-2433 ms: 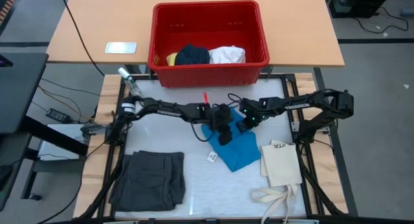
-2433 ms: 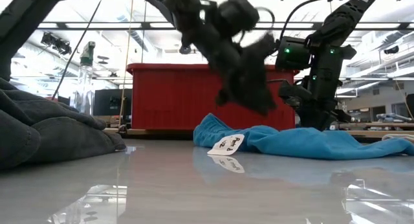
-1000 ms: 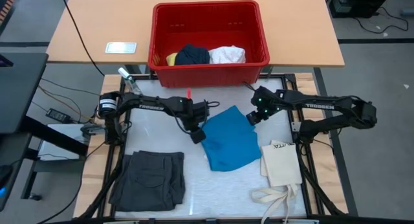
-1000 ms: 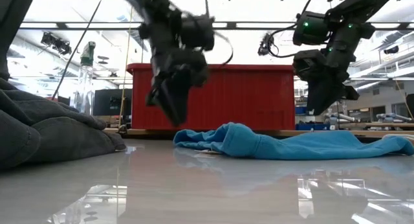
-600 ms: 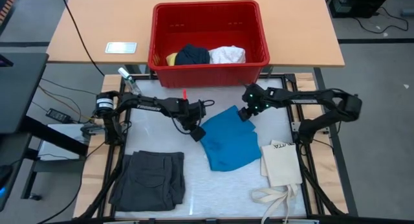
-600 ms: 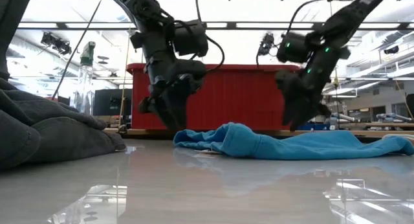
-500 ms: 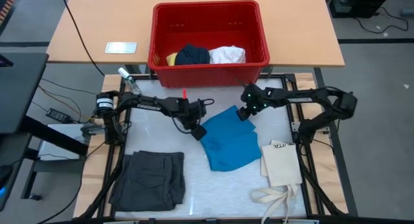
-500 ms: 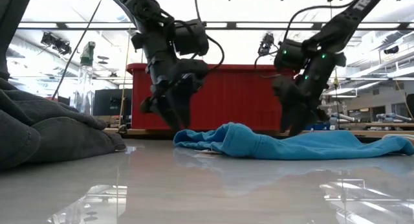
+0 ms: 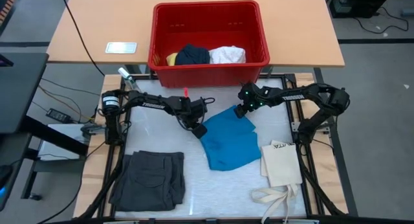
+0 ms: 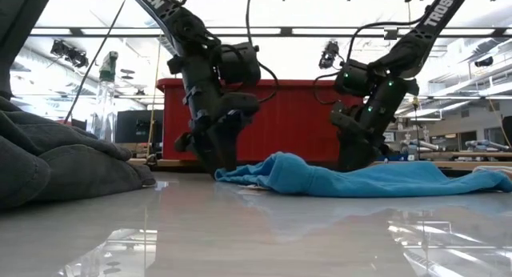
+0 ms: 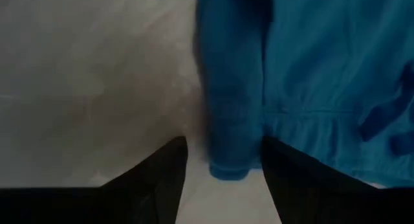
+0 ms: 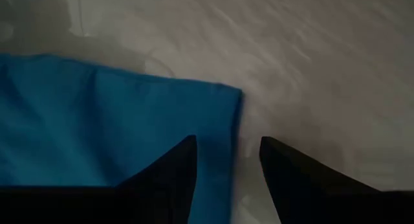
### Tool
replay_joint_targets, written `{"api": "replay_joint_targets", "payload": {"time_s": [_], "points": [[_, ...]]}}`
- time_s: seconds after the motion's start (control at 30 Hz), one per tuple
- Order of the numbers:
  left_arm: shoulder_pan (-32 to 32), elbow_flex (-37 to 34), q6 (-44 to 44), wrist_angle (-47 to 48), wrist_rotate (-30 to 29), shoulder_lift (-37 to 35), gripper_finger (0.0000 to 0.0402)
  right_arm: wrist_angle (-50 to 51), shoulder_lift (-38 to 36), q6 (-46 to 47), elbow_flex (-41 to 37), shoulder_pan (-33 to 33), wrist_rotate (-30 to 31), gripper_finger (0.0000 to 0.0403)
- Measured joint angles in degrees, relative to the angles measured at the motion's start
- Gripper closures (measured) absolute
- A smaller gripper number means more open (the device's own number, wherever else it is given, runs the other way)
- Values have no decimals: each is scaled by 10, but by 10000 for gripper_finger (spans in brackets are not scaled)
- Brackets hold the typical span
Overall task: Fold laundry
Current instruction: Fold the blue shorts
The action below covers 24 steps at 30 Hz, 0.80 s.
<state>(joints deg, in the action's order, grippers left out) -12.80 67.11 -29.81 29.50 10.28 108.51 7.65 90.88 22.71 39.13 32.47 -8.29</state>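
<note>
Near the middle of the desk [image 9: 155, 188], seen from above, the bright blue cloth [image 9: 228, 141] lies spread flat, with the dark grey cargo shorts [image 9: 150, 179] folded toward the front left corner and the cream tote bag [image 9: 281, 164] toward the front right. More garments, yellow, navy and white, sit in the red basket [image 9: 208, 68] past the desk's back edge. The left gripper [image 9: 198, 129] sits at the cloth's left corner, the right gripper [image 9: 242, 112] at its back corner

Across the desk at surface height, both grippers reach down to the cloth, which lies low and rumpled with one soft hump

Past the left arm's fingers [image 11: 158, 179], which stand apart, a rolled hem of the blue cloth [image 11: 233, 120] lies between them, not pinched

Past the right arm's fingers [image 12: 169, 172], also apart, a square corner of the blue cloth [image 12: 116, 120] lies between them

This cloth looks light, limp and thin; it should drape rather than hold shape, so the corners and hems are the sensible places to pinch
</note>
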Motion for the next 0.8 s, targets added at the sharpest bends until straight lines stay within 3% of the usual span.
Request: {"api": "replay_joint_targets", "payload": {"time_s": [0.3,0.4,0.53,0.67,0.8], "points": [[-4,-1,63,-14,-43,8,285,-43,25,-27,1,-8,12,244],[-5,-1,87,-23,-49,12,327,-49,27,-55,1,-19,24,282],[-11,1,111,-38,-59,12,383,-50,25,-74,1,-27,9,373],[-29,4,115,-16,-76,-2,389,-40,1,-92,0,-28,-8,391],[-50,12,147,26,-126,-35,389,-3,-61,-114,9,-36,72,396]]}}
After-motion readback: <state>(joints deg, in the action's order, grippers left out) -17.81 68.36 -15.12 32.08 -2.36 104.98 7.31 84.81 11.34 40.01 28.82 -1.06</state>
